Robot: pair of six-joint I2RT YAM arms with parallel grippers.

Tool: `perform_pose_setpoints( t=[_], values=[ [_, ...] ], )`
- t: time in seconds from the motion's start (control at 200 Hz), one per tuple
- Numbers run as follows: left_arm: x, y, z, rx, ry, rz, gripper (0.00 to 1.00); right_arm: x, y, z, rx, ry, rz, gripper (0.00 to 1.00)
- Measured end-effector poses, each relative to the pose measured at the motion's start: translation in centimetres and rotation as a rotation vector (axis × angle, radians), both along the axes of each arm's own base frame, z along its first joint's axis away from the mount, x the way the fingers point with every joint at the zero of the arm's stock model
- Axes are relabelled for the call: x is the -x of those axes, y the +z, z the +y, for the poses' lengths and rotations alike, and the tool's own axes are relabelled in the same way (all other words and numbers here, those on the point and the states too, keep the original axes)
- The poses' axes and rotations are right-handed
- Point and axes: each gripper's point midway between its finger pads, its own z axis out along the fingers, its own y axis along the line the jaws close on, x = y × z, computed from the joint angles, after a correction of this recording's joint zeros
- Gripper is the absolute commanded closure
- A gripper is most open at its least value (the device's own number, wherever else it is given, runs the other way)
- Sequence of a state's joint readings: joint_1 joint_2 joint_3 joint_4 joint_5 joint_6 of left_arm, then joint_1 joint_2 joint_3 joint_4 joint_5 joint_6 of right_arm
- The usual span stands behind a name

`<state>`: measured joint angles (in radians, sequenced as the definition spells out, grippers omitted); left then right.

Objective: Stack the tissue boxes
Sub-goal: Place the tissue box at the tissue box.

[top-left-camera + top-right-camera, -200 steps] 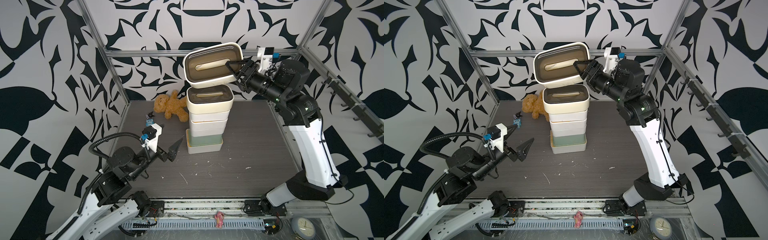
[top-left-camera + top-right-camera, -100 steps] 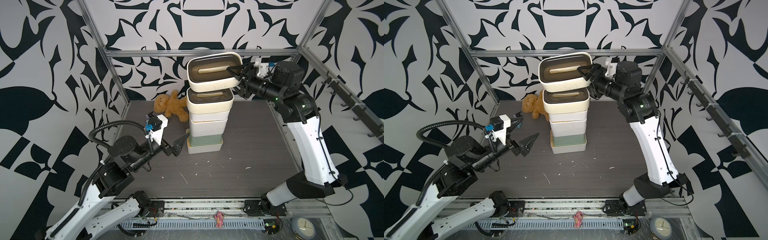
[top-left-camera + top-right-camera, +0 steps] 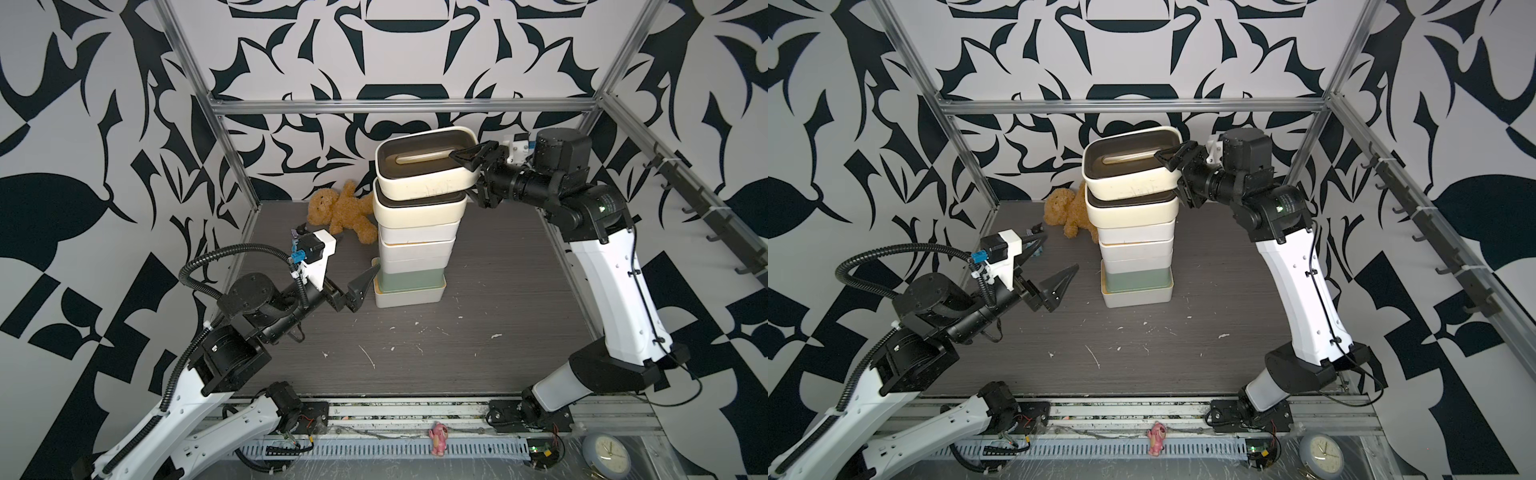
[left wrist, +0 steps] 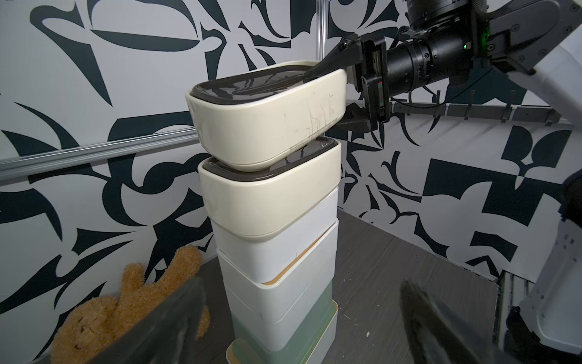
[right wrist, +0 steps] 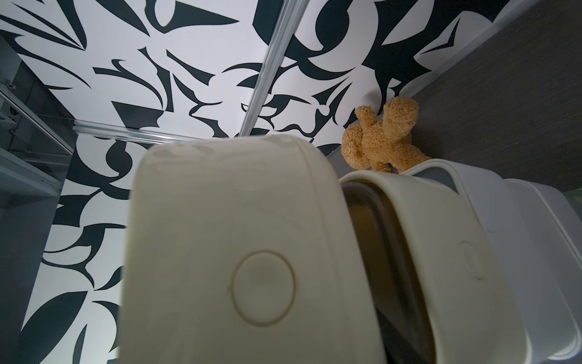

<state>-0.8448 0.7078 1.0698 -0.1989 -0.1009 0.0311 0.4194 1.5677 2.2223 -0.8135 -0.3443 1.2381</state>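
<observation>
Lowered since the earlier frame, the cream tissue box (image 3: 424,166) is rested tilted on the stack (image 3: 411,249) at upper centre, its short end clamped by the right gripper (image 3: 471,176), the left gripper (image 3: 1059,282) spread empty; a light, rigid, slippery shell is assumed.

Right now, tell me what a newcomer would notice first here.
A tall stack of tissue boxes stands on the dark table. The right end effector grips a cream box, tilted, on the stack's top. A brown teddy bear lies just behind the stack.
</observation>
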Motion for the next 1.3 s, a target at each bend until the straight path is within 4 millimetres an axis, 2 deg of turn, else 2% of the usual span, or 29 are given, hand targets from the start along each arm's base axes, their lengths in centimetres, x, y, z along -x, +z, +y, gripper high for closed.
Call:
perform_pose_setpoints(
  t=[0.045,0.13,0.14,0.185,0.205,0.23,0.25,0.29,0.315,0.34,0.5,1.01,1.215,1.3],
  values=[
    [-0.1,-0.1,0.0,-0.001,0.005,0.001,0.01,0.0,0.0,0.0,0.000,-0.001,0.000,0.67],
    [-0.2,-0.3,0.0,-0.002,0.009,0.003,0.01,0.1,0.0,0.0,0.000,-0.001,0.004,0.65],
    [-0.2,-0.3,0.0,-0.002,0.010,0.002,0.01,0.1,0.0,0.0,0.000,-0.001,0.004,0.61],
    [-0.3,-0.3,0.0,-0.002,0.011,0.002,0.01,0.1,0.0,0.0,0.000,-0.001,0.004,0.58],
    [-0.3,-0.3,0.0,-0.001,0.011,0.001,0.01,0.1,0.0,0.0,0.000,-0.001,0.004,0.48],
    [-0.3,-0.3,0.0,-0.001,0.011,0.001,0.01,0.1,0.0,0.0,0.000,-0.001,0.004,0.46],
    [-0.3,-0.3,-0.1,-0.001,0.011,0.000,0.01,0.1,0.0,0.0,0.000,-0.001,0.004,0.33],
    [-0.4,-0.3,-0.1,-0.001,0.012,-0.001,0.01,0.1,0.0,0.0,0.000,-0.001,0.004,0.28],
    [-0.4,-0.4,-0.1,-0.001,0.012,0.000,0.01,0.1,0.0,0.0,0.000,-0.001,0.004,0.13],
    [-0.4,-0.4,-0.2,-0.001,0.013,-0.001,0.01,0.1,0.0,0.0,-0.003,-0.001,0.007,0.08],
    [-0.6,-0.5,-0.3,-0.005,0.015,0.001,0.01,0.0,0.5,0.0,-0.017,-0.001,-0.010,0.01],
    [-2.2,-0.9,-0.9,-0.035,0.060,0.008,0.01,0.1,0.7,-0.5,0.046,-0.008,-0.054,0.01],
    [-2.8,0.2,-1.1,-0.028,0.081,0.004,0.01,0.0,1.3,-0.8,0.092,-0.014,-0.093,0.01],
    [-2.9,1.0,-1.2,-0.019,0.084,0.001,0.01,-0.4,0.9,-0.8,0.113,-0.017,-0.093,0.01]
  ],
)
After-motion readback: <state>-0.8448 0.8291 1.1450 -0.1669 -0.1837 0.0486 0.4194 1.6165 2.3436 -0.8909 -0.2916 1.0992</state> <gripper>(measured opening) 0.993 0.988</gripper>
